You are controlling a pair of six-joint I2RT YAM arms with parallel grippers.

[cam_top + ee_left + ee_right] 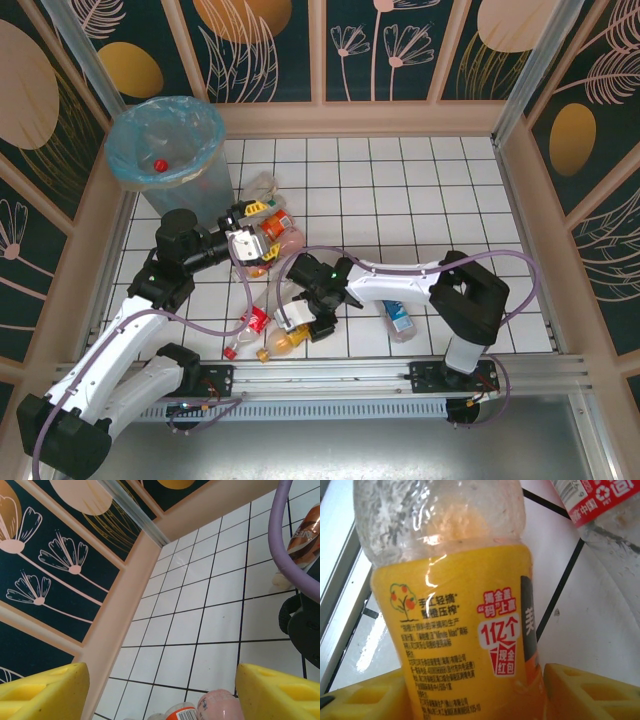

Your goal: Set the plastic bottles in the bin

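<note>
The bin (140, 165), grey with a light blue bag, stands in the far left corner with a red-capped bottle (160, 163) inside. A cluster of plastic bottles (283, 232) lies right of it, and my left gripper (258, 228) hangs open at that cluster. In the left wrist view a pink bottle (217, 707) and an orange-labelled one (181, 713) sit low between the wide yellow fingers (45, 690). My right gripper (300, 322) is near the front edge, closing on an orange-label bottle (460, 630) lying on the tiles, a pad on each side.
A red-label bottle (250, 323) lies just left of the one at my right gripper, its label also at the right wrist view's top corner (600, 500). A blue-label bottle (398, 318) lies in front of the right forearm. A brown-label bottle (306, 530) lies far beyond the right gripper, and purple cable (282, 545) is near the left gripper. Walls enclose the tiled floor.
</note>
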